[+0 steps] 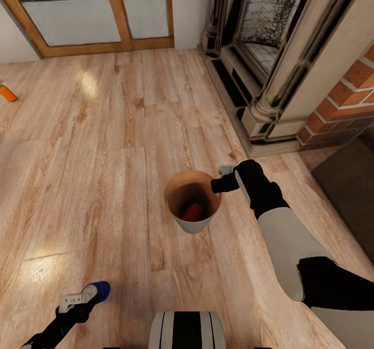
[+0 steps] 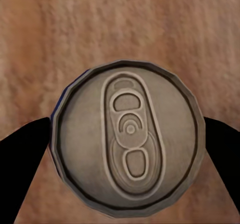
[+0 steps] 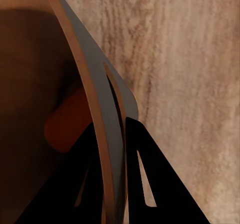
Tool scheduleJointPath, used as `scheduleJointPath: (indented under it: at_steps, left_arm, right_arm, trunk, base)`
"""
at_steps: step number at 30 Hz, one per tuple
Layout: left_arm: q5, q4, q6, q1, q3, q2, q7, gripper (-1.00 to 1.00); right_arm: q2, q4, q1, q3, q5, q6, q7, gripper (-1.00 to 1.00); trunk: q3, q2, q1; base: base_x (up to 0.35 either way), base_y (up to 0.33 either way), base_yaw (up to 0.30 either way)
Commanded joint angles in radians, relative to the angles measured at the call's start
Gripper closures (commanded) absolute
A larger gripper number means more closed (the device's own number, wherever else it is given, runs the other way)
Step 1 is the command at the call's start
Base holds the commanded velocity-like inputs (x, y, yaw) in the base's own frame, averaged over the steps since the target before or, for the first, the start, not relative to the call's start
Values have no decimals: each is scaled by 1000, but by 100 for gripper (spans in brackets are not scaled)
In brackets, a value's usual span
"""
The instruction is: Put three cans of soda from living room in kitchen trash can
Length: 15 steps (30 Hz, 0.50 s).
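Soda cans lie in three places here. An orange can (image 1: 7, 93) lies on the wood floor (image 1: 104, 172) at the far left edge, well apart from both arms. At the near left, the left tool (image 1: 83, 298) is clenched on a blue can (image 1: 98, 289); in the left wrist view the can's silver top (image 2: 127, 144) sits between the two dark fingers (image 2: 22, 149). In the middle stands the trash can (image 1: 193, 224), grey outside and brown inside, with another orange can (image 1: 193, 212) lying in its bottom. The right tool (image 1: 224, 178) grips the bin's right rim; the right wrist view shows its fingers (image 3: 145, 184) astride the wall (image 3: 107, 149). The brick fireplace (image 1: 280, 53) stands at the far right.
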Motion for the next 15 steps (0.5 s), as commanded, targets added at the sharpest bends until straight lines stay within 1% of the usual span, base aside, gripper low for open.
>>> scheduleJointPath:
  at_steps: [1,12,15]
  left_arm:
    - [-3,1,-1,0,0,0,1,100]
    - [-4,2,7,0,0,0,2,100]
    - [-7,2,7,0,0,0,2,100]
  right_arm:
    - [0,0,0,-1,-30,5,8,100]
    - [0,0,1,-1,-30,5,8,100]
    - [0,0,1,-1,-30,5,8,100]
  trunk:
    - [0,0,0]
    - [0,0,0]
    - [12,1,-1]
  base:
    - [0,0,0]
    - [0,0,0]
    - [0,0,0]
